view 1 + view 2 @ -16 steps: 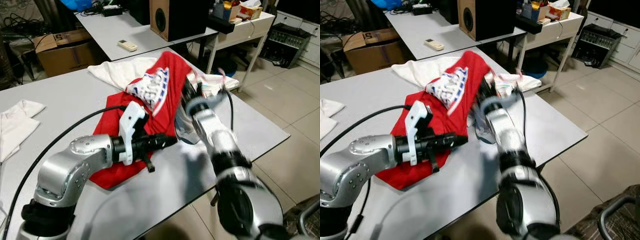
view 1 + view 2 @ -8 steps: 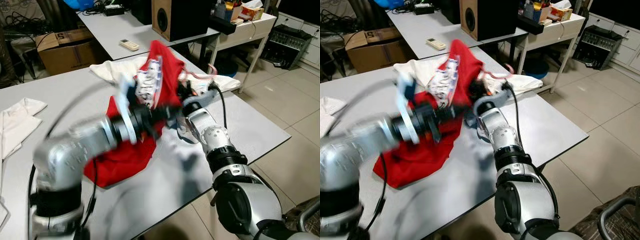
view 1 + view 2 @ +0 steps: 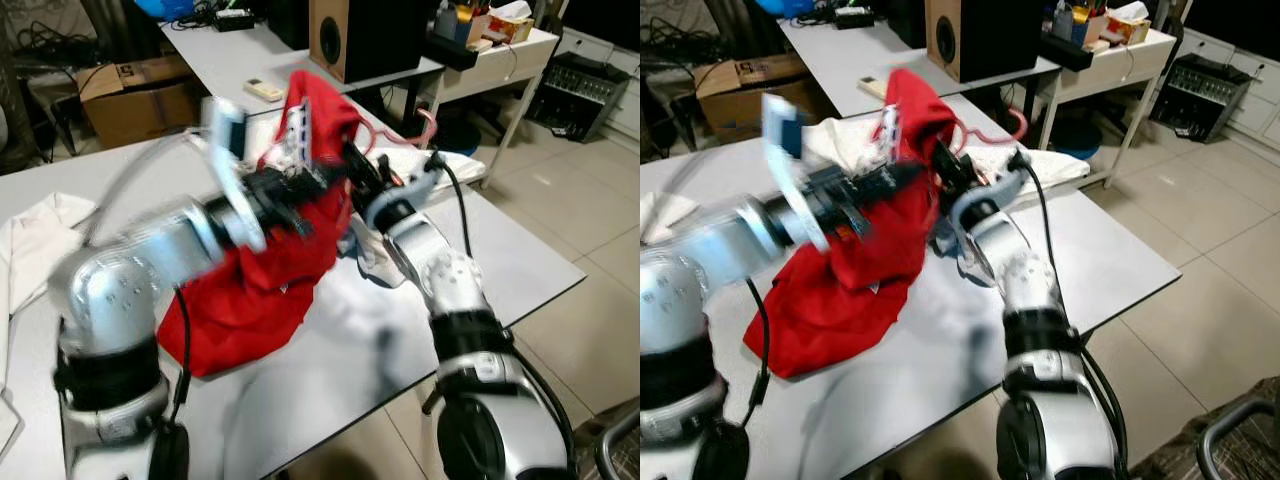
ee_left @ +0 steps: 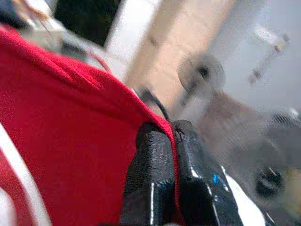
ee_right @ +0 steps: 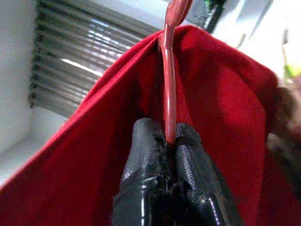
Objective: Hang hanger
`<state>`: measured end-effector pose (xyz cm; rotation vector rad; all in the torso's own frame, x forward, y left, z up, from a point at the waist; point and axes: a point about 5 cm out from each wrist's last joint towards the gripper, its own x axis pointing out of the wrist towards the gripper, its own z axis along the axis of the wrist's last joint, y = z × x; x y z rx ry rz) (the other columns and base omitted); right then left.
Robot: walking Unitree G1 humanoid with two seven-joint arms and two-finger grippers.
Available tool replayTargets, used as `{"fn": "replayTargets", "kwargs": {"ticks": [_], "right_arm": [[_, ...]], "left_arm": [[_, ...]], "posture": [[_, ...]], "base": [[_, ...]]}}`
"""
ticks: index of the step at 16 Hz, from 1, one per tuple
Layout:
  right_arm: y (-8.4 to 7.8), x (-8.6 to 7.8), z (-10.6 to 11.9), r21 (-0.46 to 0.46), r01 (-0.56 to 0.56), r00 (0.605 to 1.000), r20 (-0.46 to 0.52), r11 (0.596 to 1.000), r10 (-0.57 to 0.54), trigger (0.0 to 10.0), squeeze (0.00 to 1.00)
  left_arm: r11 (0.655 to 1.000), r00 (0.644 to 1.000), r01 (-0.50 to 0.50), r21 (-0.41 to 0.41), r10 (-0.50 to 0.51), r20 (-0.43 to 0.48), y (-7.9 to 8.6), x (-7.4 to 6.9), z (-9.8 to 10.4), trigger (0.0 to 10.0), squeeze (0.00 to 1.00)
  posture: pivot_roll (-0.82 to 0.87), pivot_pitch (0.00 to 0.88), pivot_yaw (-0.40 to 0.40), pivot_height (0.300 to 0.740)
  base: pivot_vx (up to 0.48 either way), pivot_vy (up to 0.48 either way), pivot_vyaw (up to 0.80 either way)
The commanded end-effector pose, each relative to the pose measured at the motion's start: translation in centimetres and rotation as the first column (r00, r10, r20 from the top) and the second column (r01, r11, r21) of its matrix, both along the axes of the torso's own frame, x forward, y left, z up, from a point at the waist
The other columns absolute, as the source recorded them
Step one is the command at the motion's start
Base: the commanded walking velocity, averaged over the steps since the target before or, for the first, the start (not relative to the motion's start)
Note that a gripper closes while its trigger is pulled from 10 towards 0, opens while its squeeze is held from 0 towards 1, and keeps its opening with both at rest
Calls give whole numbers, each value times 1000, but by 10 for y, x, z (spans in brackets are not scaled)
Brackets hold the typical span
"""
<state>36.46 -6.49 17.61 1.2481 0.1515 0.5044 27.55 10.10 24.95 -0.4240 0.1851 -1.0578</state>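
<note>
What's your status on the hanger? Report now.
Right gripper shut on red hanger. Left gripper shut on red shirt, part lifted off grey table. White garment lies behind; nothing blocking.

A humanoid robot's two arms, seen from its head camera: both are cased in brushed silver metal, with rounded shoulder and elbow housings joined by black ribbed collars. The left arm [image 3: 130,275] carries a white bracket behind its jaws and a black cable looping from wrist to elbow. The right arm [image 3: 445,285] has a similar black cable arcing off its wrist. Each ends in two glossy black fingers [image 5: 150,160], rounded at the tips, with a small blue mark on one left finger [image 4: 214,179].
</note>
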Motion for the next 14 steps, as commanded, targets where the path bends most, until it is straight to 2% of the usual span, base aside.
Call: {"fn": "replayTargets", "kwargs": {"ticks": [1, 4, 5, 6, 7, 9, 10, 11, 12, 13, 14], "right_arm": [[22, -12, -9, 94, -26, 998, -52, 995, 31, 10000, 0], [15, -12, -9, 102, -5, 998, -55, 995, 10, 10000, 0], [14, -12, -11, 19, -10, 999, -48, 1000, 11, 10000, 0], [15, -13, -12, -27, -19, 999, -38, 999, 18, 10000, 0], [14, -15, -12, -16, -34, 999, -23, 999, 33, 10000, 0], [12, -16, -12, -1, -24, 999, -23, 1000, 24, 10000, 0], [-5, -15, -17, -62, 48, 998, -33, 997, -51, 10000, 0], [-5, -15, -17, -62, 48, 998, -33, 997, -51, 10000, 0], [-13, -15, -19, -196, 71, 997, -2, 978, -73, 10000, 0], [-17, -16, -20, -259, 73, 997, 19, 963, -71, 10000, 0], [-20, -18, -19, -258, 72, 997, 37, 964, -65, 10000, 0]], "left_arm": [[998, 999, 53, 26, -53, -2, -6, -7, 2, 10000, 1000], [997, 998, 65, 49, -65, -3, -3, -8, 1, 10000, 1000], [990, 997, 71, 125, -72, 3, 3, -9, -3, 10000, 1000], [985, 997, 73, 156, -74, 2, 4, -10, -5, 10000, 1000], [981, 999, 50, 189, -51, -1, 9, -8, -9, 10000, 1000], [980, 1000, 26, 198, -26, 0, 12, -7, -10, 10000, 1000], [980, 999, -25, 198, 20, 25, 24, -5, -5, 10000, 1000], [980, 999, -25, 198, 20, 25, 24, -5, -5, 10000, 1000], [982, 996, -69, 175, 59, 61, 35, -5, 1, 10000, 1000], [982, 993, -101, 158, 90, 74, 42, -4, 3, 10000, 1000], [983, 991, -107, 148, 94, 92, 47, -5, 6, 10000, 1000]], "posture": [[-1, 0, 36, 727], [-1, 0, 36, 727], [-24, 0, 30, 727], [-24, 0, 30, 727], [-27, 0, 31, 727], [-34, 0, 33, 727], [-36, 0, 32, 727], [-36, 0, 32, 727], [-39, 0, 33, 727], [-38, 0, 31, 727], [-38, 0, 31, 727]], "base": [[0, 0, 0], [0, 0, 0], [0, 0, 0], [0, 0, 0], [0, 0, 0], [0, 0, 0], [0, 0, 0], [0, 0, 0], [0, 0, 0], [0, 0, 0], [0, 0, 0]]}}
